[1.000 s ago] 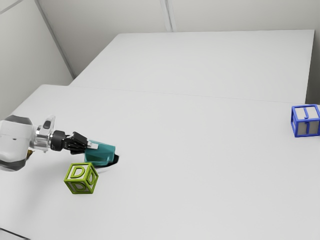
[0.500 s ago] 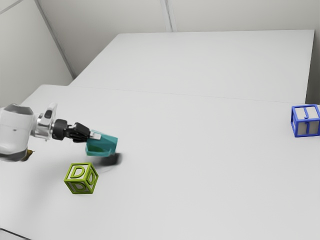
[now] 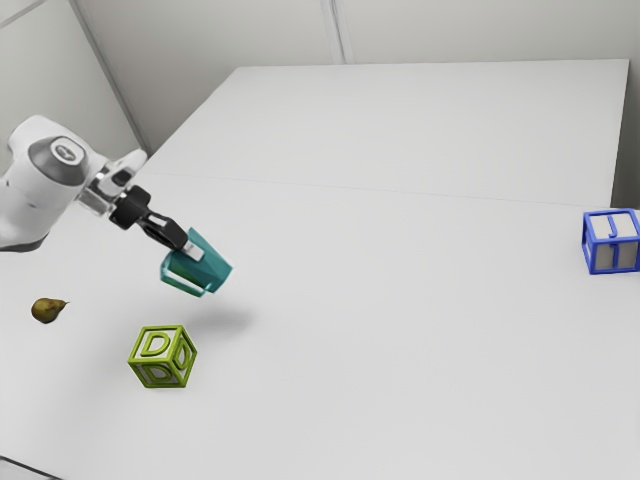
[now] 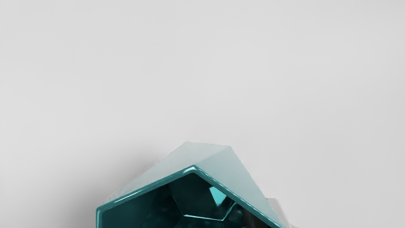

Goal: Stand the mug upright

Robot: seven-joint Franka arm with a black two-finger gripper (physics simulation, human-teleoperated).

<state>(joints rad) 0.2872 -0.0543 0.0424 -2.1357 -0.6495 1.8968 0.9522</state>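
In the exterior view the black gripper [image 3: 190,248] is shut on the teal mug [image 3: 209,267], which hangs tilted above the table, its shadow falling below it. Its handle side faces down toward the exterior view's left. In the wrist view the faceted mug [image 4: 221,161] has its open mouth turned toward the camera, with the inside visible. A light piece of one fingertip shows beside the mug's outer wall; the gripper's other finger is mostly hidden by the mug.
A green letter block [image 3: 162,357] lies on the white table [image 3: 400,330] close to the mug's shadow. A brown pear [image 3: 47,310] rests at the exterior view's left, under the arm. A blue letter block [image 3: 611,241] stands at the exterior view's far right.
The arm has risen from the table with the mug, and my hand has tipped to point more downward. The mug has turned with it, and its shadow has separated from it. The pear has come into fuller view.
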